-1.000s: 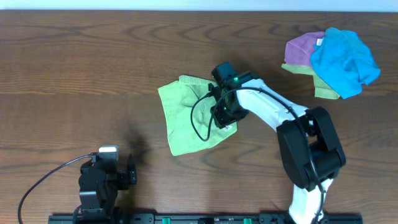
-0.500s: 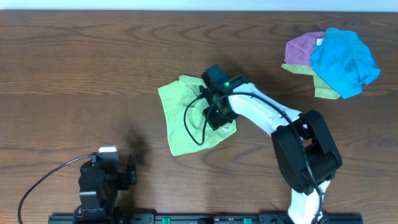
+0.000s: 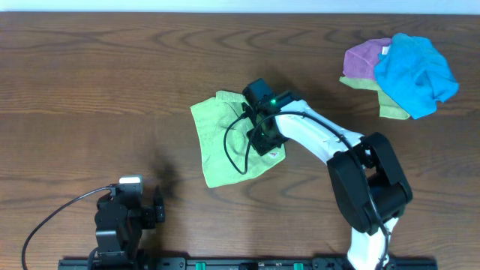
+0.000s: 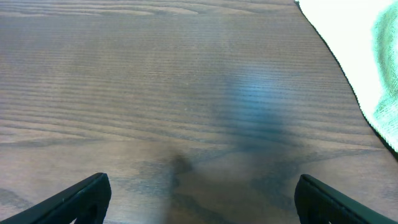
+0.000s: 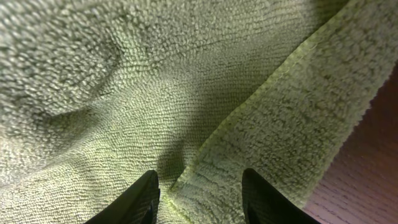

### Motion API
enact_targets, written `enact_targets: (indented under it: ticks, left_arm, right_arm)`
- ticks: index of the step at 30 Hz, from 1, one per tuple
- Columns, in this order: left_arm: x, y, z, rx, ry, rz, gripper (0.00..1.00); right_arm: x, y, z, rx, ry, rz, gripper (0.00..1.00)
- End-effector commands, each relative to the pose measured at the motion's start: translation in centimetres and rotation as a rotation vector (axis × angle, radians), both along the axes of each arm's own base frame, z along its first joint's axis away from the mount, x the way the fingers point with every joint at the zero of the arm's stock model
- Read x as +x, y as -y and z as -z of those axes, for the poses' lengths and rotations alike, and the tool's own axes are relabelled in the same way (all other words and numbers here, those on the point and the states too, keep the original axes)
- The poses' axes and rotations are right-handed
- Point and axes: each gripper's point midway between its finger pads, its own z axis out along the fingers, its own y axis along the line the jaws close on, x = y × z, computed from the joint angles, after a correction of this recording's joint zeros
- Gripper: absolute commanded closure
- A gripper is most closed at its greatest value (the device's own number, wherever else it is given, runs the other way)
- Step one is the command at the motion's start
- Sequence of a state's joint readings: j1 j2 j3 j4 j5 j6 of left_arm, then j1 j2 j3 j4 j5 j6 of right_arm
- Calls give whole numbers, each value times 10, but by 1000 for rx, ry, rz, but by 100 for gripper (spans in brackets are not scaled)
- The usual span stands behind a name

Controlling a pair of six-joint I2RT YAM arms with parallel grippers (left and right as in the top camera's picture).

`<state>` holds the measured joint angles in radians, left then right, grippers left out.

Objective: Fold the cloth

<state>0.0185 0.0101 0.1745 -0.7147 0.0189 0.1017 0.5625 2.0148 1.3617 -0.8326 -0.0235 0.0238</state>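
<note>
On the cloth (image 5: 124, 93), right gripper (image 5: 199, 180) half-open

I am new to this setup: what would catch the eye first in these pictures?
The green cloth lies rumpled mid-table, the right tool down on it with fingers either side of an edge. A blue cloth tops a pile at the far right. The left tool hangs open over the table at the front left.
</note>
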Motion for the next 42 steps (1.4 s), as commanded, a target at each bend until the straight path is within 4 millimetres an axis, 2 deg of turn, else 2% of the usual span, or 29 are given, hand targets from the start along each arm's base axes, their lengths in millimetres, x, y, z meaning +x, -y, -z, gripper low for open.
enact_targets:
  ticks: [1, 8, 13, 16, 20, 27, 30, 34, 37, 42]
  left_arm:
    - [-2, 0, 8, -4, -22, -1, 5]
    - [-2, 0, 8, -4, -21, -1, 5]
    - [-2, 0, 8, -4, -22, -1, 5]
    - [-2, 0, 8, -4, -21, -1, 5]
    - [-2, 0, 8, -4, -22, -1, 5]
    - [-2, 0, 8, -4, -22, -1, 5]
    - [-2, 2, 7, -15, -16, 2, 5]
    - [3, 14, 0, -144, 17, -6, 5]
    - [5, 35, -14, -235, 50, 86, 5]
    - [3, 41, -32, -327, 36, 64, 4]
  right_arm:
    - [-1, 1, 1, -20, 8, -21, 56]
    - [-2, 2, 4, -21, 6, -21, 58]
    - [-6, 4, 8, -28, -5, -21, 66]
    - [-6, 4, 7, -26, -2, -21, 76]
    - [-2, 7, 7, -48, 15, -18, 99]
    - [-2, 18, 3, -102, 30, 25, 99]
    - [4, 26, -7, -131, 70, 84, 99]
    - [12, 29, -29, -119, 141, 148, 99]
    - [19, 33, -52, -112, 213, 202, 99]
    - [26, 39, -80, -86, 287, 247, 99]
